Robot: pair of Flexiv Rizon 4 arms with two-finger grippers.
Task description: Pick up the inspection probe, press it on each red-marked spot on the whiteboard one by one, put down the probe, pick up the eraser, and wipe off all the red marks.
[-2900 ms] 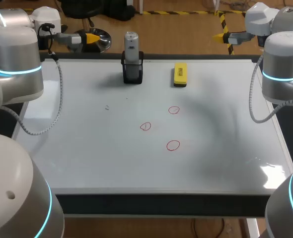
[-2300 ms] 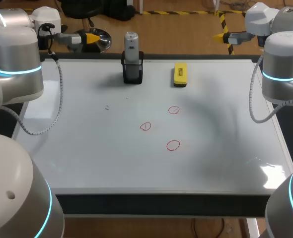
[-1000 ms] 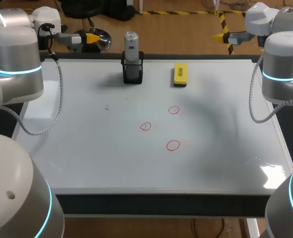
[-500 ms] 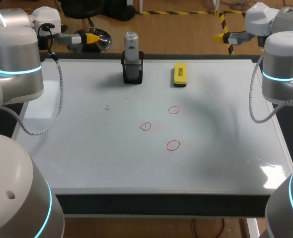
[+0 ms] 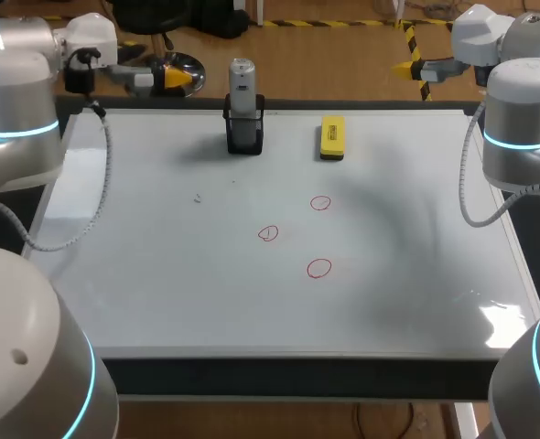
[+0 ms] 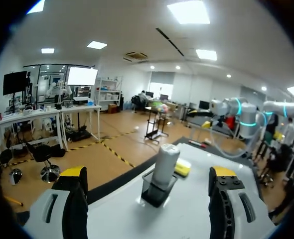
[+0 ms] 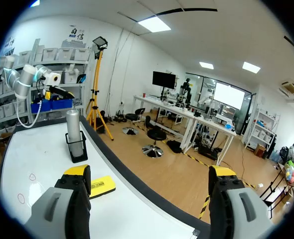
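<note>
**Head view.** One whiteboard [image 5: 160, 293] fills the middle of the frame. One grey probe [image 5: 241, 80] stands upright in one black holder [image 5: 244, 135] at upper centre. One yellow eraser [image 5: 332, 137] lies flat to the holder's right, apart from it. Three red marks [image 5: 268, 233] sit just right of centre (small rings, none touching another): this one leftmost, one mark [image 5: 320, 203] uppermost and one mark [image 5: 318, 267] lowest.

The two grippers are off the board's far edge, the left gripper [image 5: 174, 78] at upper left and the right gripper [image 5: 403, 67] at upper right.

**Wrist views.** Each gripper's two yellow-tipped fingers are spread wide with nothing between them. In the left wrist view the probe stands in its holder ahead of the gripper, and the eraser lies beyond it.
</note>
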